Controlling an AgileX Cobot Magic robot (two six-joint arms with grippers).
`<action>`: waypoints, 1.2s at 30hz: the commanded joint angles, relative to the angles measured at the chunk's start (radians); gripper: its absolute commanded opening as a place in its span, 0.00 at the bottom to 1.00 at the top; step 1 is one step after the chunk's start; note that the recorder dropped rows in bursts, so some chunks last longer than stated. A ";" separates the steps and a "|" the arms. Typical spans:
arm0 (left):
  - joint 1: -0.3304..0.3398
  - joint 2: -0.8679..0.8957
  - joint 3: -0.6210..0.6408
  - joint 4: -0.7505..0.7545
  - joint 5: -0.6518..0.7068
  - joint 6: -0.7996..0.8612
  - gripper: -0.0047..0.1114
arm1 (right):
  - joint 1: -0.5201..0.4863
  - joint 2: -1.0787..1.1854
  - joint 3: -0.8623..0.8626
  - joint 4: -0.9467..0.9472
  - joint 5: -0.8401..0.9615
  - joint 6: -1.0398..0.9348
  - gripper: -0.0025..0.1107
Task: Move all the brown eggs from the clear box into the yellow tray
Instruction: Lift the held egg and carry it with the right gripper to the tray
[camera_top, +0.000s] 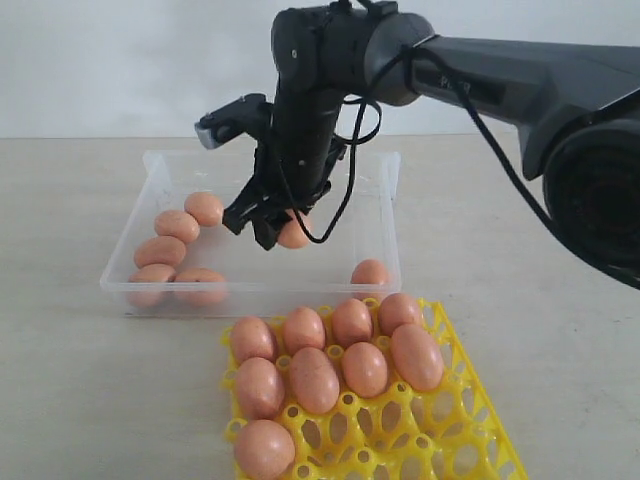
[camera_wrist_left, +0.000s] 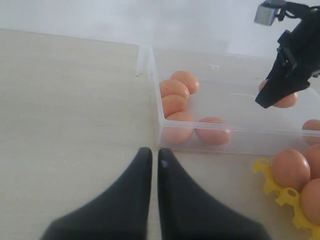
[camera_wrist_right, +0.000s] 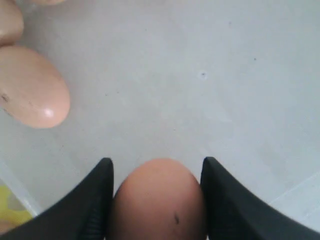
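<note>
We are pinching a smooth, oval brown egg (camera_wrist_right: 159, 200) in our partly spread right end effector (camera_wrist_right: 157, 162), inside the transparent clear box (camera_top: 300, 298); our left end effector (camera_wrist_left: 151, 161) is hanging closed and empty.

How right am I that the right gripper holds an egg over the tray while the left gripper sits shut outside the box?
Not quite: the right gripper holds the egg over the box, not the tray, as the exterior view shows. The left gripper does sit shut outside the box.
</note>
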 joint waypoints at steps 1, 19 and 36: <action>-0.002 0.004 0.004 0.004 -0.007 0.004 0.08 | -0.002 -0.068 0.024 -0.004 -0.034 0.123 0.02; -0.002 0.004 0.004 0.004 -0.007 0.004 0.08 | 0.068 -0.723 0.717 -0.178 -0.806 0.292 0.02; -0.002 0.004 0.004 0.004 -0.007 0.004 0.08 | 0.067 -1.188 1.145 -0.128 -1.146 0.317 0.02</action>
